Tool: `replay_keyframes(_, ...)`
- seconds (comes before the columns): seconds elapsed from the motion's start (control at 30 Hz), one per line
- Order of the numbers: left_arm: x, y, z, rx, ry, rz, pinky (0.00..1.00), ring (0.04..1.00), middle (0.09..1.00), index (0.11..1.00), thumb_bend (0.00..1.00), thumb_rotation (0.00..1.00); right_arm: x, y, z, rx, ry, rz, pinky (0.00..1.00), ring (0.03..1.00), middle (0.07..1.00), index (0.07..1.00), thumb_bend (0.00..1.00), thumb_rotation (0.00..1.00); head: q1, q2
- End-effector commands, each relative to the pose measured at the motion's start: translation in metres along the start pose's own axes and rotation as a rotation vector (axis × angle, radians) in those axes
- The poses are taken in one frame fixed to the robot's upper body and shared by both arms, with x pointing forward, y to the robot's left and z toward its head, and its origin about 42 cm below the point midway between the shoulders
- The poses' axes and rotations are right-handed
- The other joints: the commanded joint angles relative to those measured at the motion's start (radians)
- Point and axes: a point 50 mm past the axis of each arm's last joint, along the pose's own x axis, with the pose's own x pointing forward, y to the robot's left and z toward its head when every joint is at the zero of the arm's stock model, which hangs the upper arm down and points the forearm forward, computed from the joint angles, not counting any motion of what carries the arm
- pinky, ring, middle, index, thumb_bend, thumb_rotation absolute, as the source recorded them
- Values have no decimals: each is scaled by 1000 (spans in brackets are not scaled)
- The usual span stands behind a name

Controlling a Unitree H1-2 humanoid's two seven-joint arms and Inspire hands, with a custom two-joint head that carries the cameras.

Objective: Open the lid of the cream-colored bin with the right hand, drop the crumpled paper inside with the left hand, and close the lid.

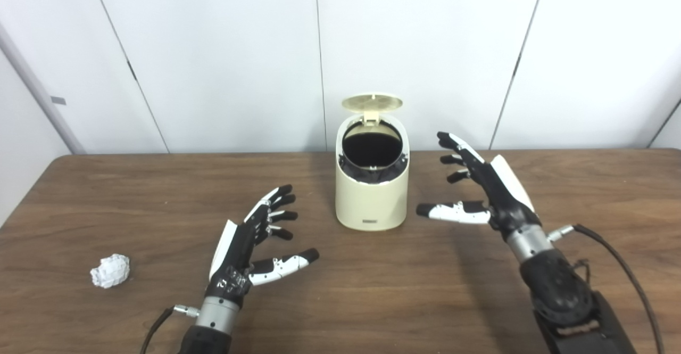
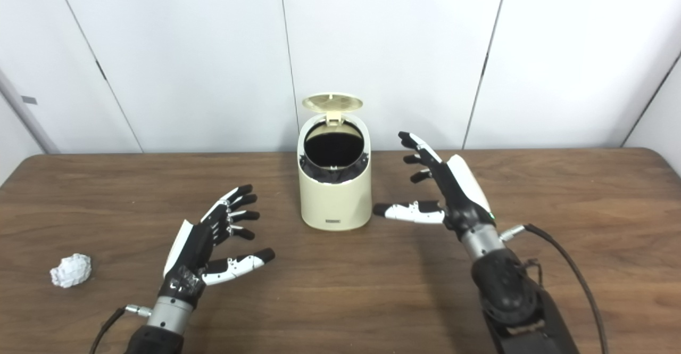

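While lid is up, paper not yet in bin.
Table holds cream bin at centre, lid hinged back, mouth clear for the drop; right hand beside it, fingers spread, empty; left hand splayed, empty, well apart from crumpled paper near left edge.

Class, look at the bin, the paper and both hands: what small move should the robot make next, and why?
Probably the left hand should swing left toward the crumpled paper to grasp it. The lid of the cream bin already stands open, the paper lies untouched on the table, and both hands, including the right hand, are open and empty.
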Motion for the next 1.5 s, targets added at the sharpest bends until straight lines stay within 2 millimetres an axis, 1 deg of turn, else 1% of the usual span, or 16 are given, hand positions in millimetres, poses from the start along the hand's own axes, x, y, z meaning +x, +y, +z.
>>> replay_keyframes(0.0,12,4,15,12,-72,8,598,758,856,901,775,153,-4,-4,11,20,-48,7,685,826,924,964,854,390,1,0)
replay_keyframes(0.1,12,4,15,12,-71,8,602,759,854,902,772,163,-14,-1,6,51,-40,38,732,863,952,993,869,374,1,0)
replay_keyframes(0.23,12,2,16,11,-74,7,600,760,857,903,766,157,-23,0,2,58,-44,56,742,879,966,1000,896,380,79,3)
replay_keyframes(0.27,13,0,16,9,-76,7,597,761,858,903,767,152,-24,0,0,61,-42,58,737,879,968,1000,904,381,112,2)
replay_keyframes(0.37,14,-10,18,8,-77,8,595,755,853,897,772,137,-29,-3,-5,72,-36,65,722,885,974,1000,888,321,187,4)
replay_keyframes(0.43,16,-15,19,2,-77,7,596,760,852,899,772,153,-31,-6,-7,77,-33,71,755,904,980,1000,871,269,225,1)
replay_keyframes(0.5,17,-20,19,2,-76,5,599,763,851,901,774,162,-32,-9,-7,71,-19,65,775,908,980,1000,863,244,286,-2)
replay_keyframes(0.6,19,-25,20,3,-79,4,611,768,850,905,779,176,-33,-14,-7,55,4,50,765,893,971,1000,843,179,346,1)
replay_keyframes(0.7,20,-28,23,19,-81,3,607,766,850,903,790,181,-33,-19,-5,57,34,46,779,900,974,1000,843,136,389,-4)
replay_keyframes(0.83,13,-24,33,155,-89,15,590,764,854,900,794,169,-34,-22,2,82,48,48,825,913,984,1000,830,114,418,-6)
replay_keyframes(0.93,5,-11,43,253,-90,23,617,772,852,888,793,138,-35,-24,5,88,45,60,824,920,994,1000,810,98,434,-7)
replay_keyframes(1.13,-10,29,69,574,-56,14,620,764,813,788,736,159,-37,-26,6,77,40,59,784,906,991,1000,790,102,448,-8)
replay_keyframes(1.17,-12,40,74,621,-44,19,624,763,811,782,730,158,-37,-26,6,48,44,61,777,905,991,1000,788,100,450,-6)
replay_keyframes(1.27,-17,67,86,704,-21,33,595,733,788,765,763,94,-36,-27,7,5,49,61,779,899,968,1000,820,206,457,-6)
replay_keyframes(1.4,-18,103,96,837,14,27,525,667,753,758,769,22,-36,-27,7,3,46,62,773,889,956,1000,826,206,462,-6)
replay_keyframes(1.47,-18,115,99,893,34,16,507,656,751,755,769,20,-36,-26,8,2,48,62,779,892,958,1000,825,215,463,-7)
